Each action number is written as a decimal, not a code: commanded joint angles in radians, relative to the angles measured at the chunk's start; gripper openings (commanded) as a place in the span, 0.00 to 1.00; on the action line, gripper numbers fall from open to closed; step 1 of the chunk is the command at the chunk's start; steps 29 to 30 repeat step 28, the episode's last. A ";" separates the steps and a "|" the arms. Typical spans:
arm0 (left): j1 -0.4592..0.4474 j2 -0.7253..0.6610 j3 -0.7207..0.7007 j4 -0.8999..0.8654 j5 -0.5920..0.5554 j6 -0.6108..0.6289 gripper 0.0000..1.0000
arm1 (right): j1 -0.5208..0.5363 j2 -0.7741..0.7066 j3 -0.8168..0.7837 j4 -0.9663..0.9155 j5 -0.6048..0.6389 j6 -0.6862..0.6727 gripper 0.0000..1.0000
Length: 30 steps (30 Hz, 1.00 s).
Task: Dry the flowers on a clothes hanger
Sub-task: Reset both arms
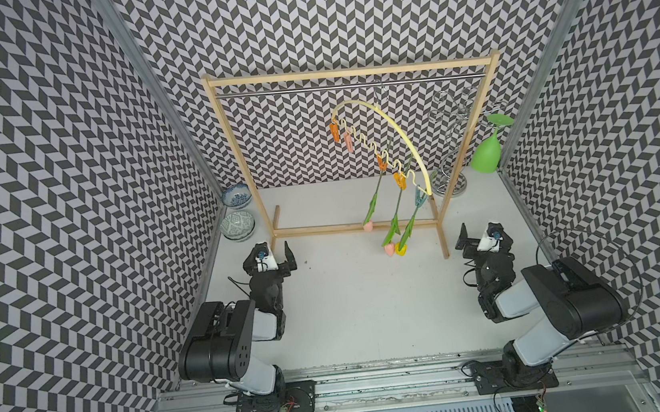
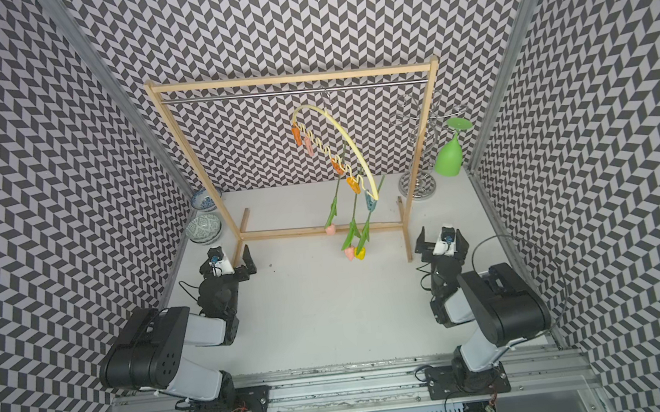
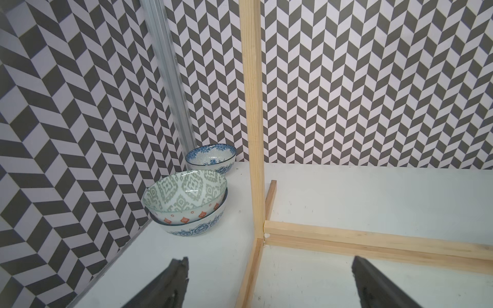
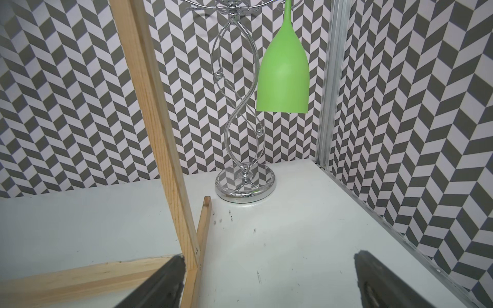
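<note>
The pale yellow clothes hanger (image 1: 404, 137) (image 2: 348, 136) hangs tilted by its metal hook from the rack's rail, in both top views. The flowers hang head down from its lower pegs: one pink tulip (image 1: 368, 226) (image 2: 330, 228) reaches the rack's bottom bar. A second pink tulip (image 1: 388, 250) (image 2: 349, 253) and a yellow tulip (image 1: 400, 248) (image 2: 360, 253) hang lower, side by side. My left gripper (image 1: 270, 251) (image 2: 227, 257) (image 3: 269, 261) is open and empty near the rack's left foot. My right gripper (image 1: 483, 230) (image 2: 442, 233) (image 4: 269, 256) is open and empty by the right foot. Neither touches the flowers.
The wooden rack (image 1: 352, 72) (image 3: 253, 120) (image 4: 157, 120) spans the back of the table. Stacked patterned bowls (image 1: 238, 225) (image 3: 184, 197) and a blue bowl (image 1: 237, 198) (image 3: 210, 157) sit back left. A silver wire stand (image 1: 449, 186) (image 4: 245, 186) holds an upside-down green glass (image 1: 486, 157) (image 4: 282, 74) back right.
</note>
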 commanded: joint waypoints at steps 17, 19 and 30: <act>0.041 0.000 0.028 -0.060 0.100 -0.020 1.00 | -0.005 -0.012 0.000 0.018 -0.016 0.013 0.99; 0.042 0.001 0.029 -0.060 0.102 -0.020 1.00 | -0.005 -0.012 -0.001 0.021 -0.016 0.013 0.99; 0.042 0.000 0.029 -0.061 0.104 -0.020 1.00 | -0.006 -0.013 0.002 0.014 -0.019 0.015 0.99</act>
